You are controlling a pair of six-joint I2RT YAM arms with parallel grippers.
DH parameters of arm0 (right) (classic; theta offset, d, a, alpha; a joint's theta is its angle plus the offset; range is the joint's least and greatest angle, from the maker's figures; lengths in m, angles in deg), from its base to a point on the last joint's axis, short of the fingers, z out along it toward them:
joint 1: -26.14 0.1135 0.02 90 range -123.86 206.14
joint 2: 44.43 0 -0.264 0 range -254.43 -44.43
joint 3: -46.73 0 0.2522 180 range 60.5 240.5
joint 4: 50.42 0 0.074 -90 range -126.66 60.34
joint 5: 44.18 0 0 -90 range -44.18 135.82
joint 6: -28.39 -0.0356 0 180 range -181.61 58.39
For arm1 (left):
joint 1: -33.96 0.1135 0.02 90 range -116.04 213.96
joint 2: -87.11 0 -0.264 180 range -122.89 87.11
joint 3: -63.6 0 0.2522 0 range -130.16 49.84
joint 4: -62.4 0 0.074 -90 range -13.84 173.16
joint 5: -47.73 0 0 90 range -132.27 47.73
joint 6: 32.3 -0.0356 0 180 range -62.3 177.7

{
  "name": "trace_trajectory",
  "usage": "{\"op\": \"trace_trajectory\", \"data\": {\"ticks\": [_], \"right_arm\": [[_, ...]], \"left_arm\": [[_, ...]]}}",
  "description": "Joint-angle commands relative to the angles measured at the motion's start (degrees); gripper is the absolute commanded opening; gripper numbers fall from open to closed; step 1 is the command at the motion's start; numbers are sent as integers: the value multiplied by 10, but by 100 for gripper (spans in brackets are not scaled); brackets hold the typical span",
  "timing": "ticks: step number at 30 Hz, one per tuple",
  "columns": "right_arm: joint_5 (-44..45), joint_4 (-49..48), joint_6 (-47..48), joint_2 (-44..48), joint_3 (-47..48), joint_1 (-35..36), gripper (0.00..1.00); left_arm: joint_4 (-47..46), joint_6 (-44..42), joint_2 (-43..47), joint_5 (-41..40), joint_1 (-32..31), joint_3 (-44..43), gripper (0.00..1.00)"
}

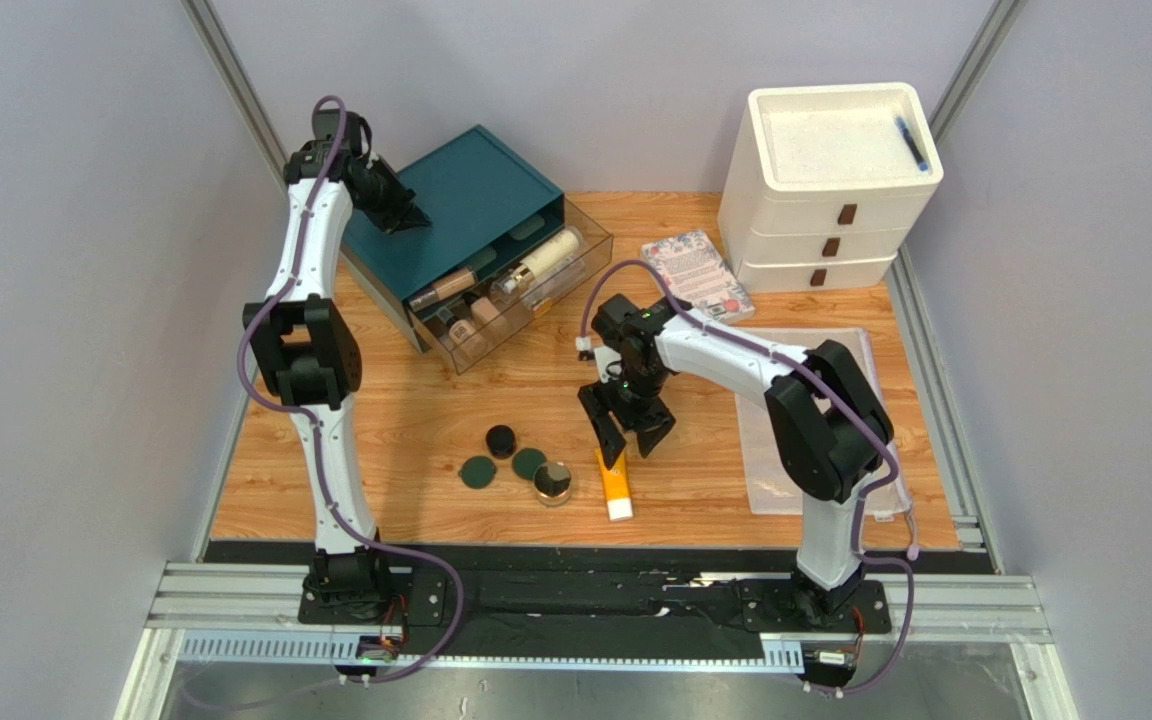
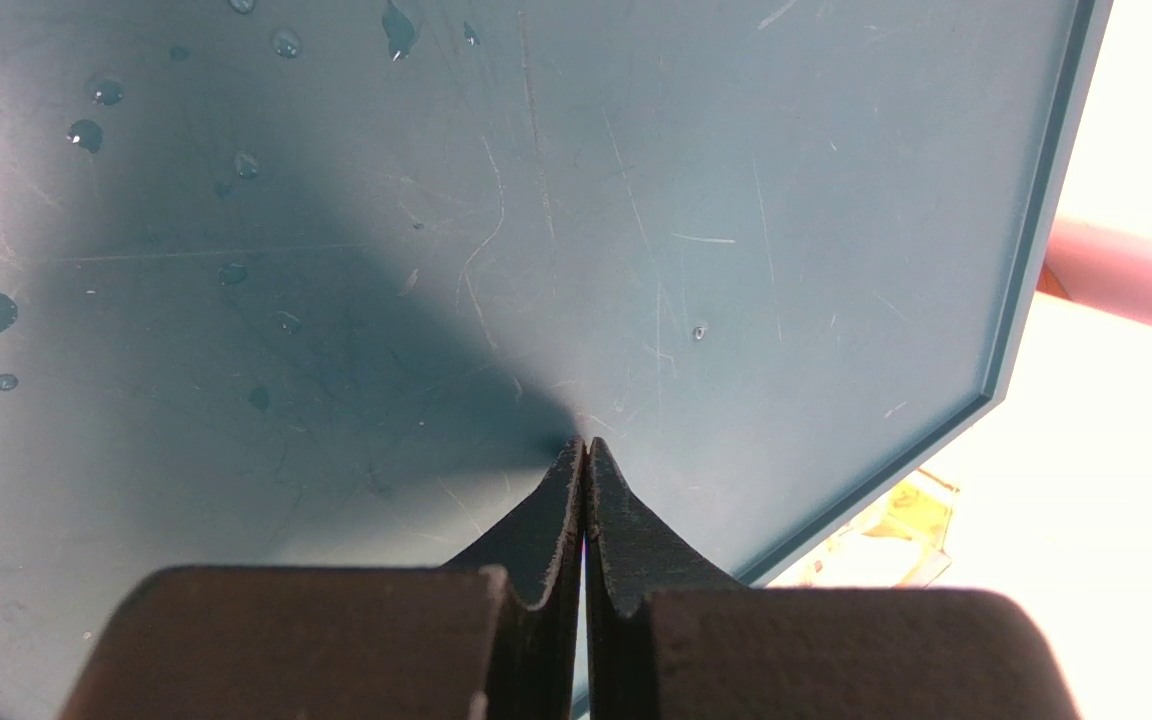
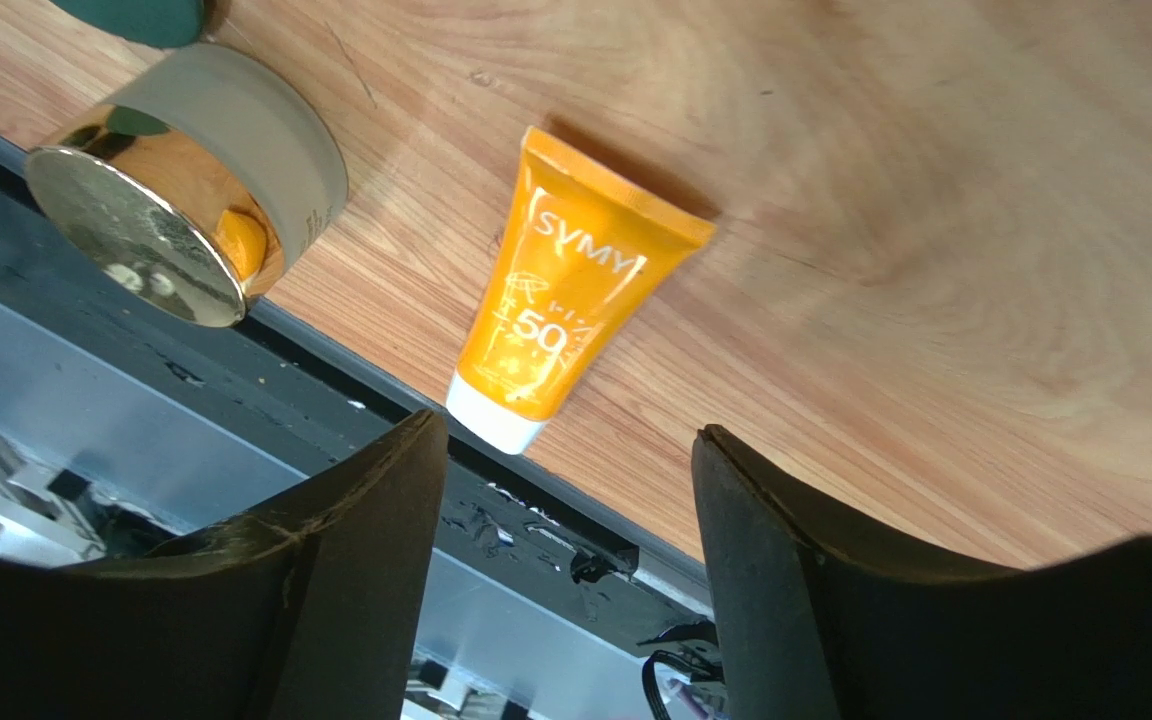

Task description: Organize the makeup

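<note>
Orange white-capped tube (image 3: 567, 323); teal drawer box (image 1: 465, 192); compacts (image 1: 477, 476) seemingly dark green

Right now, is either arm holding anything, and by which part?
Nothing is held. The right gripper hangs over the orange tube, jaws open; the left gripper, jaws shut empty, touches the teal box.

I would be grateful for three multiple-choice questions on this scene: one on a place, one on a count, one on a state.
1. Where is the orange tube? A in a drawer; B on the table; C in a gripper.
2. How many drawers has the white unit? A two; B three; C five.
3. The left gripper is: A shut; B open; C holding a bottle.
Key: B, it lies on the wood near the open right gripper; B, three brown handles show; A, its jaws are closed, atop the teal box.
</note>
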Motion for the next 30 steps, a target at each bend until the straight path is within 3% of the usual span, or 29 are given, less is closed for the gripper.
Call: {"op": "trace_trajectory", "data": {"ticks": [1,10,11,12,15,23,30], "right_arm": [[34,12,8,-22,5,36,63],[133,25,7,-104,13,113,58],[146,24,5,-108,12,119,52],[165,22,3,-108,11,121,29],[202,21,-3,-101,7,123,1],[285,33,-1,-18,27,112,0],[258,35,-3,48,126,24,0]], "left_arm": [[134,-44,-54,-51,-5,38,0],[129,-39,-54,-44,-5,39,0],[129,-39,-54,-43,-4,39,0],[129,-39,-54,-44,-5,37,0],[131,-42,-54,-47,-4,37,0],[129,-40,-55,-44,-4,37,0],[128,-42,-57,-44,-4,34,0]]}}
